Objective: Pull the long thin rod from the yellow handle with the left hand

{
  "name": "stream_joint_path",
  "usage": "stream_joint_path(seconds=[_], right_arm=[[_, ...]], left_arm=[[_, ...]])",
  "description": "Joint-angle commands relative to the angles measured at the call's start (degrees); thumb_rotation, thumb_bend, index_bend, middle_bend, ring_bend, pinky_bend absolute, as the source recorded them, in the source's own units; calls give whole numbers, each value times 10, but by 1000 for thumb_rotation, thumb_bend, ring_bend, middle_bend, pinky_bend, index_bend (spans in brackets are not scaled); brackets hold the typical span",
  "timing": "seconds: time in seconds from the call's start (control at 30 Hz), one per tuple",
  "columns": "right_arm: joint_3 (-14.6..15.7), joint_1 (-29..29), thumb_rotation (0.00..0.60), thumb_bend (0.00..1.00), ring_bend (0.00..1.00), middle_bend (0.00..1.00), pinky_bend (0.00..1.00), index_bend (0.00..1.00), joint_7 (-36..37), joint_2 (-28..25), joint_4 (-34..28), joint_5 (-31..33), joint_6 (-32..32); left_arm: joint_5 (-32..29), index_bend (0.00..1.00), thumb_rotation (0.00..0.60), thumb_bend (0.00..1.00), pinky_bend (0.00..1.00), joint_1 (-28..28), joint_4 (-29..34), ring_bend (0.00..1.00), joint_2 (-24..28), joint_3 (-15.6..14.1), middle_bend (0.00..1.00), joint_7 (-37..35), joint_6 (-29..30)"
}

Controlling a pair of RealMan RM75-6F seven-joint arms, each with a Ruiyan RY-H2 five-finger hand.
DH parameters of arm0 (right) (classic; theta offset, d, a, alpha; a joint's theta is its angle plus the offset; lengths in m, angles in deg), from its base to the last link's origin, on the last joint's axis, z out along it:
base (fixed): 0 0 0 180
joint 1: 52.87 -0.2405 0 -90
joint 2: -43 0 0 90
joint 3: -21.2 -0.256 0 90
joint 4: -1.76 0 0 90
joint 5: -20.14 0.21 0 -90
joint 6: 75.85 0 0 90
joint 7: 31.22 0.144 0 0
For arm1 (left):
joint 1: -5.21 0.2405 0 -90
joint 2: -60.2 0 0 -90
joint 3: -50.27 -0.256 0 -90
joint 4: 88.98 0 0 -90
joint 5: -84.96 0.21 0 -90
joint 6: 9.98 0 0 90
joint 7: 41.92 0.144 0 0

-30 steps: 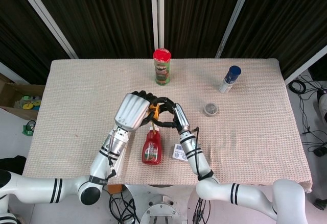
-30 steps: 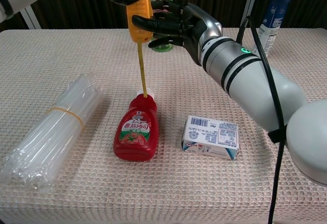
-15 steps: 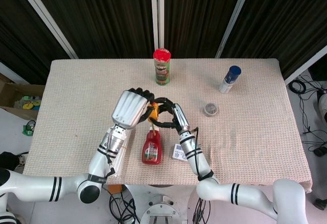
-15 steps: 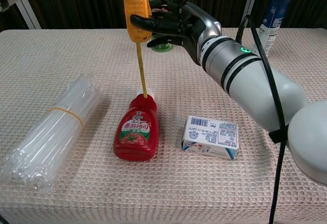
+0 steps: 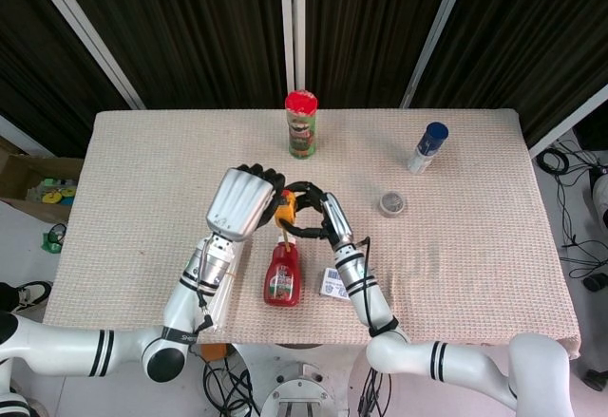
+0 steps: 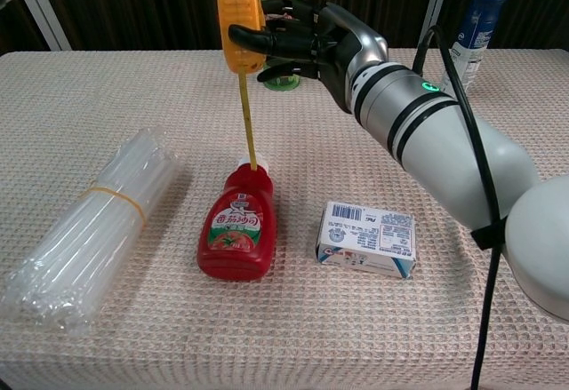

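Gripping the yellow handle [image 6: 240, 27] from the side, the right robot hand [image 6: 307, 42] holds it raised above the middle of the counter [image 5: 475, 246], its dark fingers [image 6: 267, 36] wrapped across the handle's face. We note the long thin rod [image 6: 249, 119] hanging from the handle's lower end, nearly upright, its tip at the cap of the red ketchup bottle [image 6: 237, 233] that lies flat toward the counter's near edge. The left robot hand [image 5: 242, 204] sits just beside the handle on its left, fingers curled in; in the chest view it is almost wholly cut off at the top, so we cannot tell whether it holds anything. A white carton [image 6: 367, 238] lies just right of the bottle. A bundle of clear straws [image 6: 80, 230] rests near the near-left corner. A red-lidded can [image 5: 301, 124] stands at the middle of the far edge, a blue-capped bottle [image 5: 427, 146] and a small grey roll [image 5: 391, 204] toward the far-right corner.
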Motion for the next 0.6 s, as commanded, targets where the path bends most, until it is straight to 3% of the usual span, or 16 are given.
stream_joint_path(seconds=[0.03, 0.6], right_arm=[[0, 0, 600, 370, 609, 620, 450, 701, 0, 0, 1, 1, 0], [6, 7, 600, 370, 609, 619, 450, 700, 3, -6, -3, -4, 3]], left_arm=[[1, 602, 600, 486, 671, -2, 1, 543, 1, -1, 594, -3, 0], [12, 666, 600, 537, 722, -1, 2, 597, 7, 7, 654, -6, 35]])
